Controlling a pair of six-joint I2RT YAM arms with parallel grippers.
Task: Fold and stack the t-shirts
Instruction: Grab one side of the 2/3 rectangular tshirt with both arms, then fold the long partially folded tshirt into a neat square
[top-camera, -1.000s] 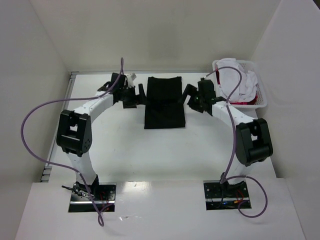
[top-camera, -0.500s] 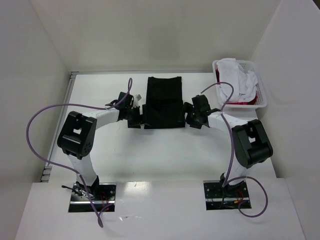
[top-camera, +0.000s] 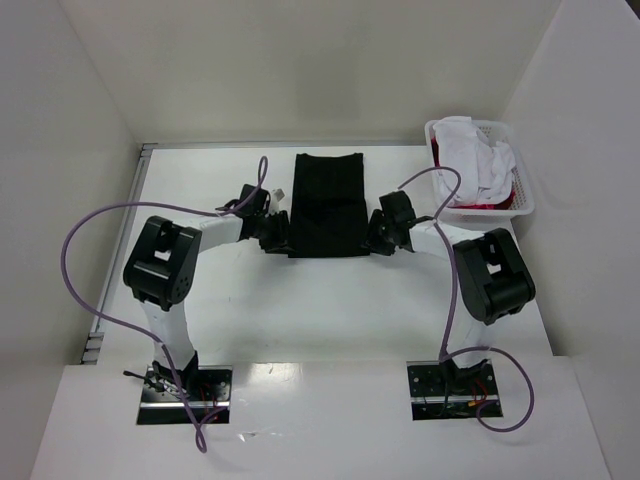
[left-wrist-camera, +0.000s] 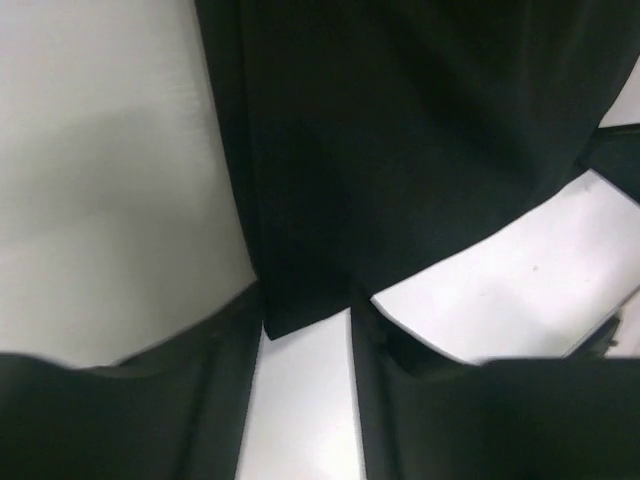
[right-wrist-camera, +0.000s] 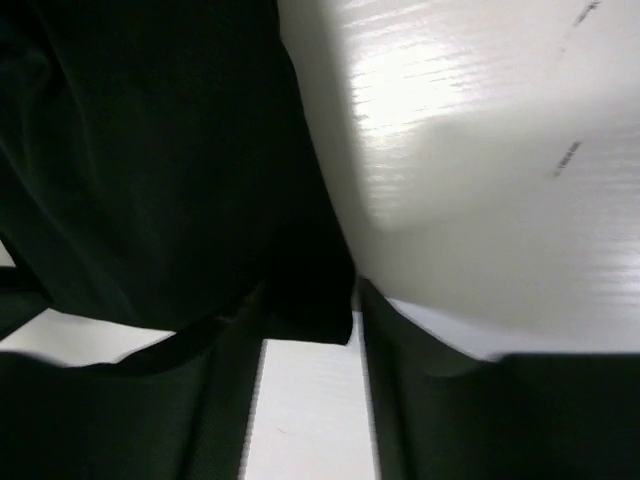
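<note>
A black t-shirt (top-camera: 327, 205), folded into a tall rectangle, lies flat at the middle of the table. My left gripper (top-camera: 283, 232) is at its near left corner and my right gripper (top-camera: 372, 238) is at its near right corner. In the left wrist view the black t-shirt (left-wrist-camera: 400, 150) has that corner lying between the jaws of the left gripper (left-wrist-camera: 305, 300), which stand partly apart over bare table. The right wrist view is alike: the black t-shirt (right-wrist-camera: 150, 150) has its corner between the jaws of the right gripper (right-wrist-camera: 308, 300). White t-shirts (top-camera: 475, 160) and a red one (top-camera: 480, 207) fill the basket.
The white lattice basket (top-camera: 527, 195) stands at the back right against the wall. White walls close the table (top-camera: 300, 300) in on the left, back and right. Purple cables loop from both arms over the table's sides.
Both arms have drawn back from the shirt's middle sides to its near corners. Both grippers' jaws have narrowed from wide open around those corners.
</note>
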